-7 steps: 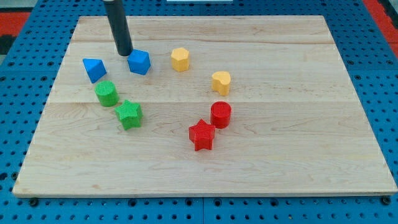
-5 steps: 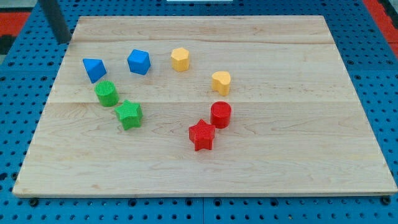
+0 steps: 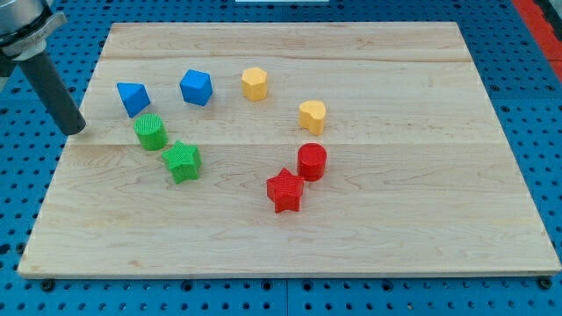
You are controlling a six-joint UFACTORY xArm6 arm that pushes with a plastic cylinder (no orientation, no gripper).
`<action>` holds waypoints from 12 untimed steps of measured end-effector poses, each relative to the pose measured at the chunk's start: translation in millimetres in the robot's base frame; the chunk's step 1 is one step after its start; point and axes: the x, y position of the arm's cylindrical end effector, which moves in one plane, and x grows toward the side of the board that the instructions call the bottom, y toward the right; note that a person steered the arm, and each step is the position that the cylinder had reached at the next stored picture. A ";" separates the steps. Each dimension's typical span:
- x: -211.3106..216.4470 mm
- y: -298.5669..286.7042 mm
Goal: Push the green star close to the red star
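The green star (image 3: pixel 183 161) lies on the wooden board's left half, just below and right of the green cylinder (image 3: pixel 150 132). The red star (image 3: pixel 285 190) lies near the board's middle, right of the green star, touching or almost touching the red cylinder (image 3: pixel 312 161) above it. My tip (image 3: pixel 74 129) rests at the board's left edge, left of the green cylinder and up-left of the green star, apart from both.
Two blue blocks (image 3: pixel 133 97) (image 3: pixel 196 87) sit above the green ones. Two yellow blocks (image 3: pixel 255 83) (image 3: pixel 312 116) lie above the red cylinder. The board (image 3: pixel 395 219) rests on a blue pegboard.
My tip moved from beside the upper blue block out to the far left, then down along the board's left edge. No block has moved.
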 end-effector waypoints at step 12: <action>101.5 181.2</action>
